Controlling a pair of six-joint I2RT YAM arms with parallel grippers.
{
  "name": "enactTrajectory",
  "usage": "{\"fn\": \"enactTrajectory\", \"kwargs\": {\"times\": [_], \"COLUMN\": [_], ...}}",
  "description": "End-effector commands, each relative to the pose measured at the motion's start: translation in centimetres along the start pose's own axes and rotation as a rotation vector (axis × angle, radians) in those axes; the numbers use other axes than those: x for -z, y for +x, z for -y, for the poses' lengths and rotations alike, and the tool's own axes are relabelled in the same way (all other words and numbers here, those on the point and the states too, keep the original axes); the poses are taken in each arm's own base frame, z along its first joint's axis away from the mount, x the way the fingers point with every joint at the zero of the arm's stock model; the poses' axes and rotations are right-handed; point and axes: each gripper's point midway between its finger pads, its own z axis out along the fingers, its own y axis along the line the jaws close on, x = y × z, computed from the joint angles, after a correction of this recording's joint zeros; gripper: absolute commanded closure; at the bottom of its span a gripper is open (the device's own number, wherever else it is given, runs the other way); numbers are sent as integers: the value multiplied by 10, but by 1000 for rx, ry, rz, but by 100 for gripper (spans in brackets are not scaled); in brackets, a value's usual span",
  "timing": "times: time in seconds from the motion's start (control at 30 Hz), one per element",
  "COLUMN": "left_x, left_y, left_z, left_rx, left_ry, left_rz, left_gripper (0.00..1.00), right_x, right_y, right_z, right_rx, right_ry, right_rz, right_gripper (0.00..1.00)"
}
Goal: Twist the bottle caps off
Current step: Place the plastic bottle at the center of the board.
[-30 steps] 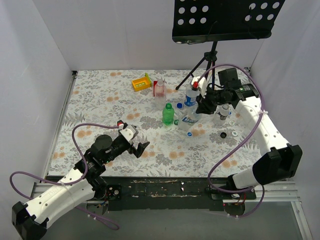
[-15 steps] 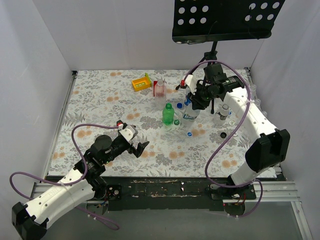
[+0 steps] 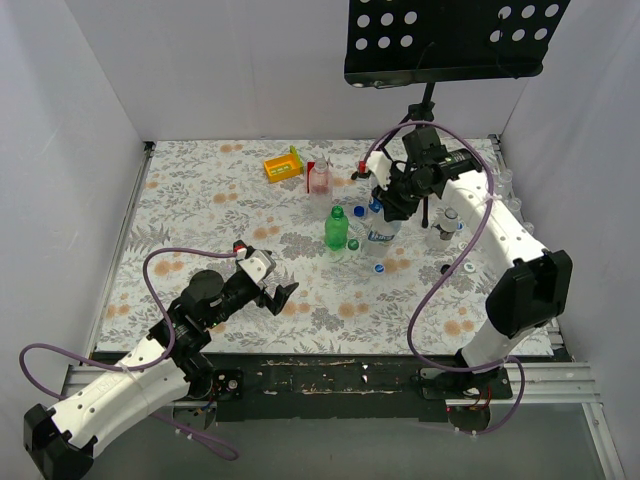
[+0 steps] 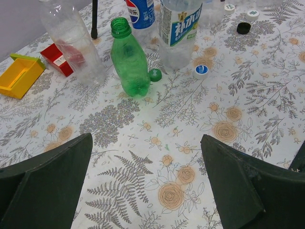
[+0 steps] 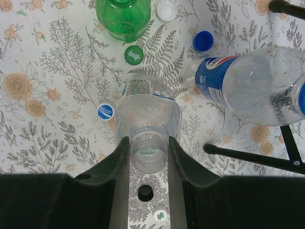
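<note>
Right arm, change noted: over the last second my right gripper [image 3: 392, 200] shifted only slightly in the upper middle of the overhead frame, and the clear labelled bottle [image 3: 381, 232] went with it. That bottle had hung slanted below the fingers. It was now close to upright, just beside the Pepsi bottle [image 5: 248, 86] and right of the green bottle [image 3: 336, 230]. The left arm did not move.

Meaning for the task, my judgement: the clear bottle's neck was open in the right wrist view, with no cap on it, so this one was done and I was only parking it. The green bottle's mouth was open too. Loose caps lay on the cloth around them:
- a green cap [image 5: 134, 55] and a blue-and-white cap [image 5: 105, 111] in the middle left of the wrist frame
- a blue cap [image 5: 203, 40] and a white cap [image 5: 167, 9] at the top
- a black cap [image 5: 145, 192] at the bottom

I could not tell whether the Pepsi bottle was capped; its top ran off the right edge.

End effectors: the right gripper [image 5: 148, 143] was narrowed onto the clear bottle's neck, one finger pressing each side just under the rim. The left gripper [image 4: 145, 138] was spread fully and held nothing, over bare cloth at the lower left of the overhead frame, well apart from the bottles.
</note>
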Motion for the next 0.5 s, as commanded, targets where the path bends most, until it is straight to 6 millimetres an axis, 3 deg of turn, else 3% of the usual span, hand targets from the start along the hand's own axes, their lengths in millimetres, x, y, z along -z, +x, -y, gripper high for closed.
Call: {"fn": "enactTrajectory", "kwargs": {"times": [0.0,0.47], "left_x": [0,0], "left_y": [0,0], "left_z": [-1,1], "left_rx": [-11,-11], "left_ry": [-1,8], "left_rz": [6,7], "left_gripper": [2,2], "right_x": [3,5], "right_y": [-11,-21], "right_z": [7,18], "right_rx": [-9,-10], "right_ry": [16,43], "right_rz": [8,26], "right_gripper": [66,35]}}
